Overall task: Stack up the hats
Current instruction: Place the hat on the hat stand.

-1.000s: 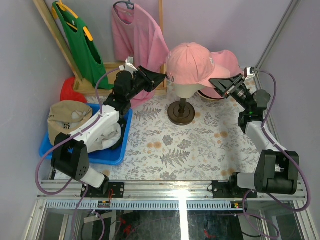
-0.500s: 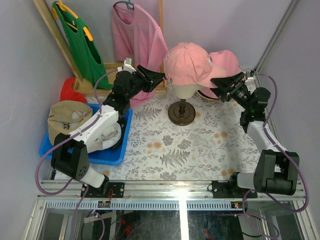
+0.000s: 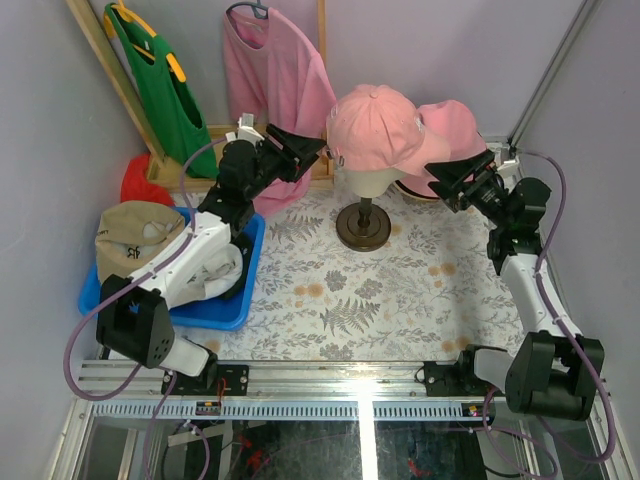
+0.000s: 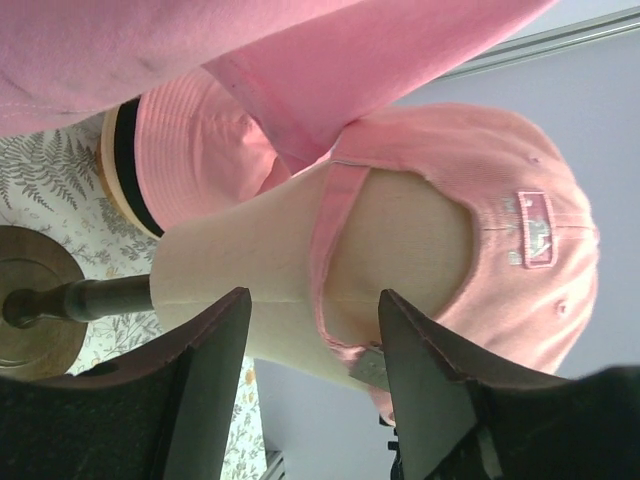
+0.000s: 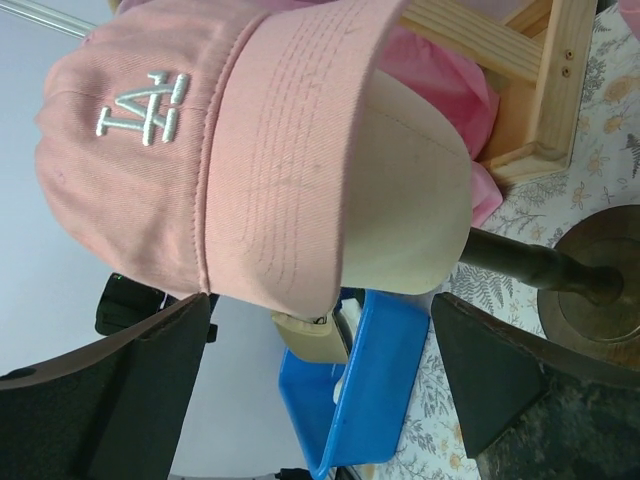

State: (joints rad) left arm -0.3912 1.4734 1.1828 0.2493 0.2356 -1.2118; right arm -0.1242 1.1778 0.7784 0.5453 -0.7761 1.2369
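Colour findings as recorded. The pink cotton baseball cap [image 3: 375,125] bore white embroidered lettering on the front and a small pink patch with pale stitching on the back. The smooth mannequin head [image 3: 371,182] was beige, and its round stand [image 3: 362,228] was dark brown. The pink fabric bucket hat [image 3: 455,125] showed a black band and a cream edge. The tan soft cap [image 3: 135,235] carried dark lettering. The plastic tray [image 3: 225,315] was blue. The table covering [image 3: 400,300] was off-white, printed with grey ferns and orange blossoms. Also noted were a pink shirt [image 3: 275,75], a green sleeveless top with yellow trim [image 3: 165,100] and a red item [image 3: 140,182].
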